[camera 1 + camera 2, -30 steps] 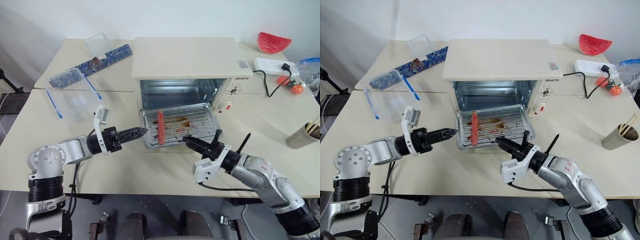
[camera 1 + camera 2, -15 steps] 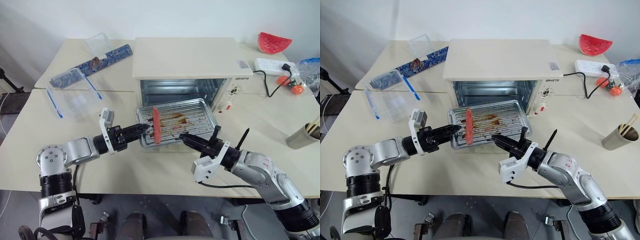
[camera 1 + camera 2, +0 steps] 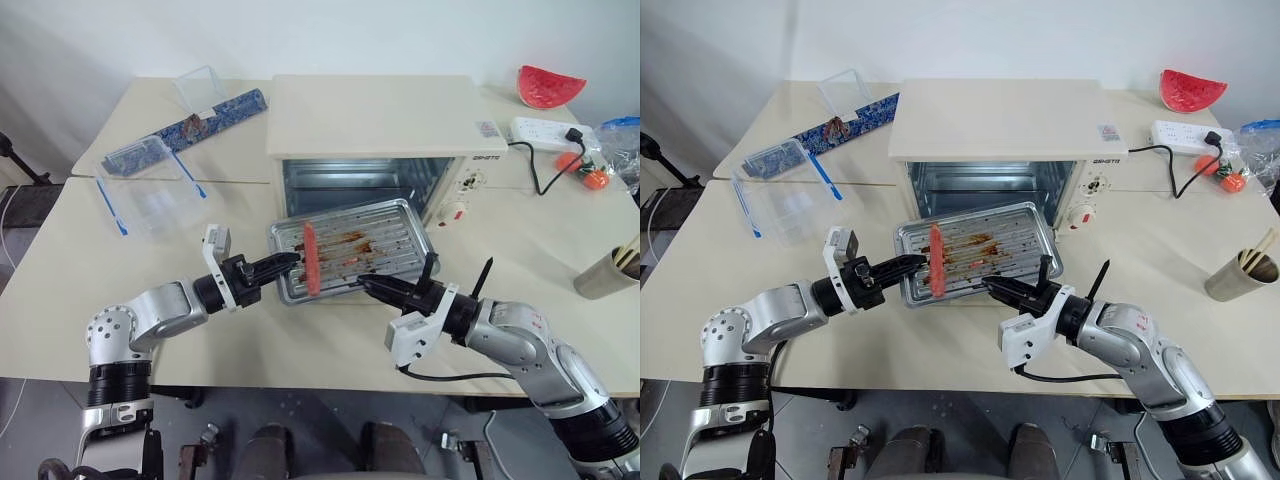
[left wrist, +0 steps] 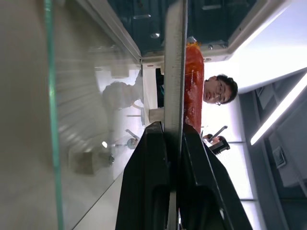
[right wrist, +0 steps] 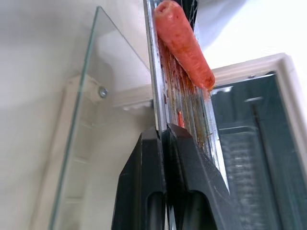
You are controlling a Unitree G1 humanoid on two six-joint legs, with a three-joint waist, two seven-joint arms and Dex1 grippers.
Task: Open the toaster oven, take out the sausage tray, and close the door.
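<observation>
We hold the sausage tray between us: our left gripper clamps its left rim, our right gripper pinches its front edge, before the toaster oven.

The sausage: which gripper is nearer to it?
Left. The left gripper is clamped on the tray edge right beside the sausage; the right gripper is clamped on the front edge, farther along.
</observation>
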